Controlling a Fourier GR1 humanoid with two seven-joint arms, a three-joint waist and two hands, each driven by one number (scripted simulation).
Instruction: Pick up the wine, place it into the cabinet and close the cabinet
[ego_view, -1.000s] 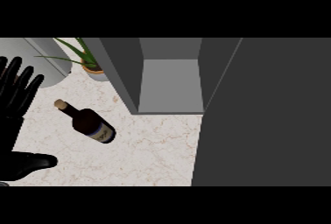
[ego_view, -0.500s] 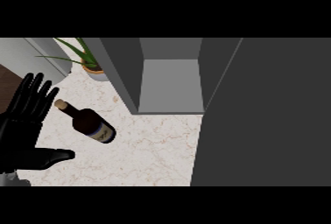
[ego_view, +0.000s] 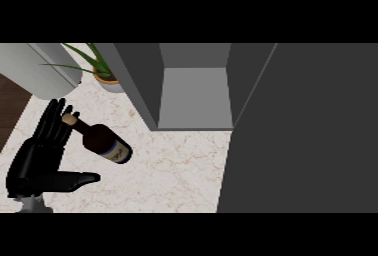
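Dark wine bottle (ego_view: 100, 141) standing upright on marble counter (ego_view: 170, 170), we see left hand (ego_view: 40, 155) released flat beside it, cabinet (ego_view: 193, 95) open

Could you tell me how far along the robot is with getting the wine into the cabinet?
Nothing looks finished yet. The wine bottle stands upright on the counter, and the cabinet stands open with nothing visible inside. In hand: one open hand sits just left of the bottle, fingers straight beside its neck, not curled round it. Left: grasp, lift, place inside, close the cabinet.
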